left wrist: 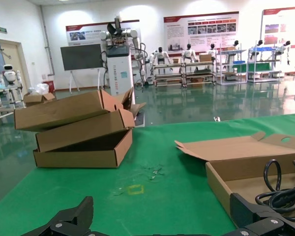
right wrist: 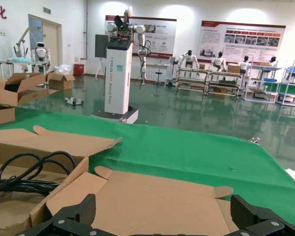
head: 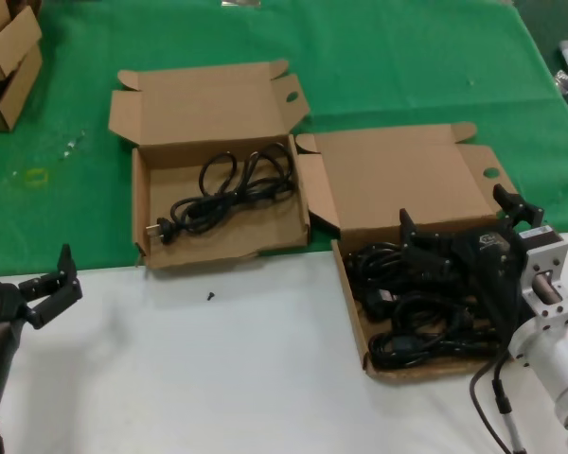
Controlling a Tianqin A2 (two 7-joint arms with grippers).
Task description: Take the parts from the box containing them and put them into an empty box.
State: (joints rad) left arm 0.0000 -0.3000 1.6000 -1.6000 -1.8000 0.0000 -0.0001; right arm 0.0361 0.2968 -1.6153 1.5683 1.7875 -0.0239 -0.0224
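Nearest the robot, the right gripper [head: 459,227] hovers over the box on the right [head: 355,307], fingers [head: 408,228] spread apart and empty, just above the tangled pile of black cords [head: 421,317]. The risk as I judge it: the bundles overlap and loop through one another, so closing on one strand could drag a second cord up with it, or pull a plug against the low cardboard wall and shift the whole box on the white surface [head: 218,378]. The arm hides much of the pile (how many cords remain cannot be counted). The left gripper [head: 47,284] waits low at the near left, fingers apart, holding nothing. Farther back, the box on the left [head: 222,244] holds one cord [head: 232,189]. A small dark speck [head: 209,296] lies before it, unidentifiable. Smaller cartons [head: 5,57] are cut off at the far left.
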